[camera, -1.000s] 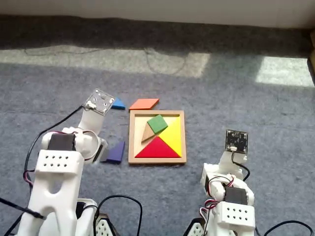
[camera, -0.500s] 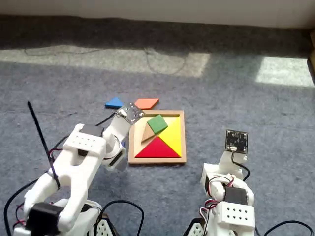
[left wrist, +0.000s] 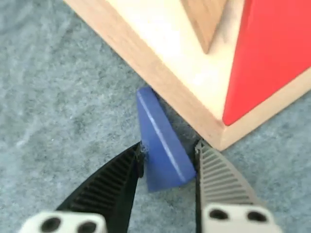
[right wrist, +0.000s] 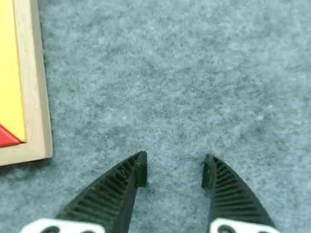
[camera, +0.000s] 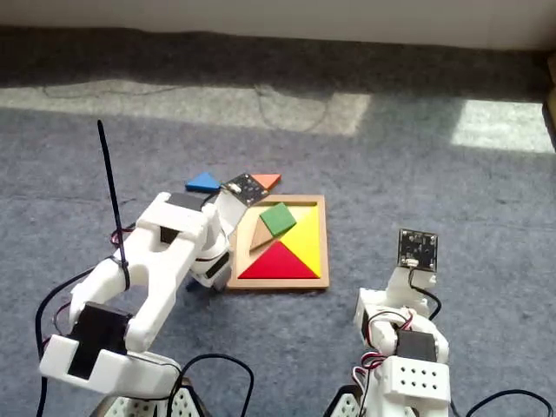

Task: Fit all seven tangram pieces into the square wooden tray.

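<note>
Left tool (left wrist: 168, 154) pinches dark blue piece (left wrist: 160, 145) on carpet (left wrist: 58, 97), its tip touching tray (left wrist: 160, 80) wall near a corner. Right tool (right wrist: 174, 171) spread over carpet beside tray. Red piece (camera: 276, 261), yellow piece (camera: 306, 236) and green piece (camera: 278, 218) sit in tray.

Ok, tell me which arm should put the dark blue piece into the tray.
Left. The left gripper has the dark blue piece between its fingers, right against the tray near its corner. The right gripper hangs open over bare carpet on the tray's other side, holding nothing.
</note>
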Available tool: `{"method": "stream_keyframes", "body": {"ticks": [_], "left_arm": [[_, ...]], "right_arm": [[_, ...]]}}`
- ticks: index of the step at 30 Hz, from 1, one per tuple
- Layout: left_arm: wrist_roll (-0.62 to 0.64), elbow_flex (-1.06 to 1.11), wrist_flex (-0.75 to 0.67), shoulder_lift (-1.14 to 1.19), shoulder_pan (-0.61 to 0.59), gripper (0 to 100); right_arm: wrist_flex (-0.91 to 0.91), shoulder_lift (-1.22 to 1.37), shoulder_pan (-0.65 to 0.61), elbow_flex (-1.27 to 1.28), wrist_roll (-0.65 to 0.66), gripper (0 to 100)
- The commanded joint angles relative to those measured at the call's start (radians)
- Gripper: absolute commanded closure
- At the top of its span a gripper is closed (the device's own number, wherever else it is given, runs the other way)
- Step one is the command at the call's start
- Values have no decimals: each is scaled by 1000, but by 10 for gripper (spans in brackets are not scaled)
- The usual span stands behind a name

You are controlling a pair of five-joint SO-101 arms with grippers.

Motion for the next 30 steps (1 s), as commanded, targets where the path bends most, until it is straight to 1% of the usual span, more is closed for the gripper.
{"method": "stream_keyframes", "body": {"ticks": [1,5,8,12,15,17,21,30], "left_arm": [[-6,-42,-5,-5,-5,893],[-6,-47,-2,-38,-5,951],[-5,-44,2,-107,-5,987],[-2,-50,41,-234,1,995],[71,-64,43,-318,2,995],[110,-99,46,-328,2,995],[130,-194,46,-254,7,995],[130,-469,74,76,104,995]], "right_arm": [[-27,1,22,16,9,796],[-27,1,22,16,9,796],[-27,1,22,16,9,796],[-27,1,22,16,9,796],[-27,1,22,16,9,796],[-27,1,22,16,9,796],[-27,1,22,16,9,796],[-27,1,22,16,9,796]]}}
